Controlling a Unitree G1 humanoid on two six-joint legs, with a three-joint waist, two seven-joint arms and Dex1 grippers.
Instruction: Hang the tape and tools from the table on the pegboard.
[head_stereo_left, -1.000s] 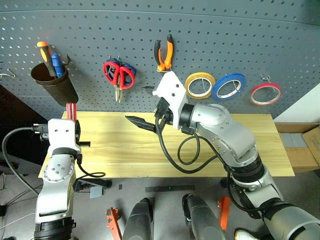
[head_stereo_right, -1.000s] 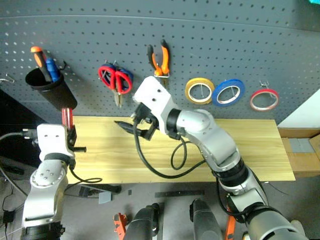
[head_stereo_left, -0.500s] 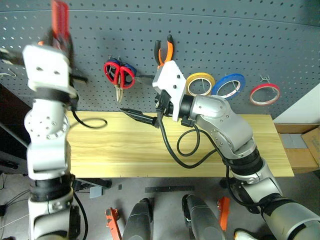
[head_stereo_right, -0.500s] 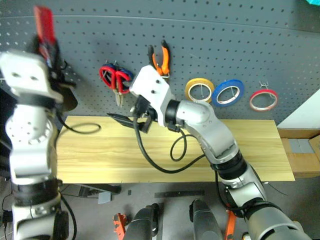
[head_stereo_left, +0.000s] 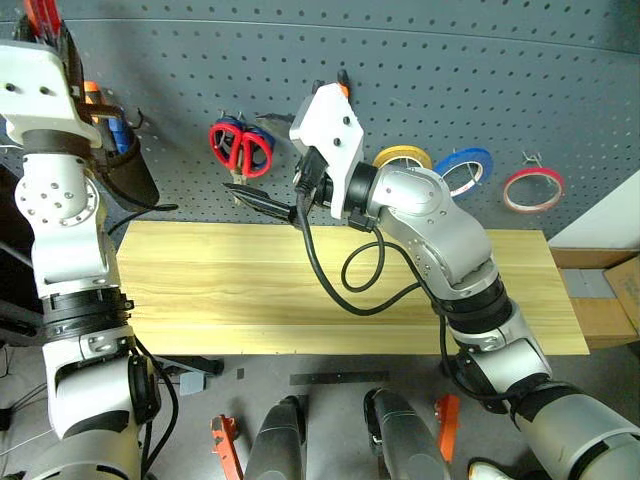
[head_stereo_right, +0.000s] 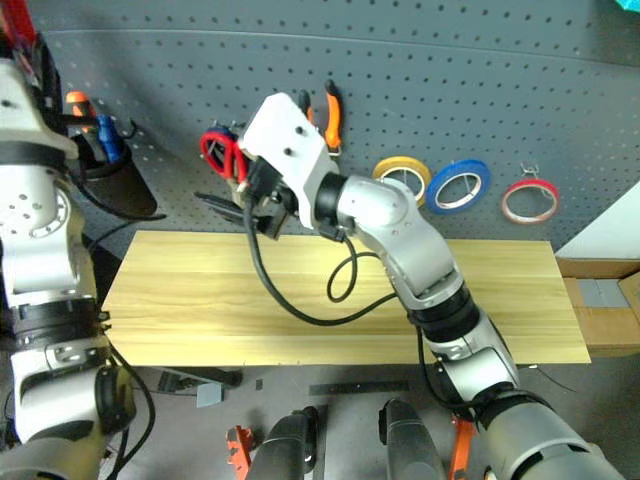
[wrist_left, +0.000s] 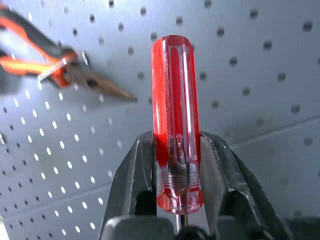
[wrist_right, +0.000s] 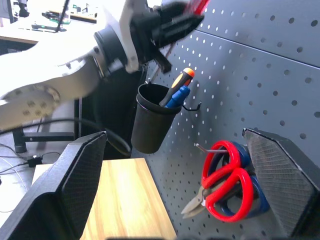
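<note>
Red screwdriver (wrist_left: 176, 135) upright in left hand (wrist_left: 176, 165), near pegboard (wrist_left: 260, 75).

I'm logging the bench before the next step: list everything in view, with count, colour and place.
Perforated metal pegboard: one, dark grey, behind the table.
Wooden table: one, light yellow, bare.
Plastic cup: one, black, hung far left, holding orange- and blue-handled tools.
Scissors: two pairs, red over blue, one hook.
Pliers: one, orange-and-black, hung, partly hidden.
Tape rolls: yellow, blue, thin red ring, in a row.
Screwdriver: one, translucent red handle, in the left hand.
Left hand: shut on the handle, near the cup.
Right hand: open, facing the scissors.
</note>
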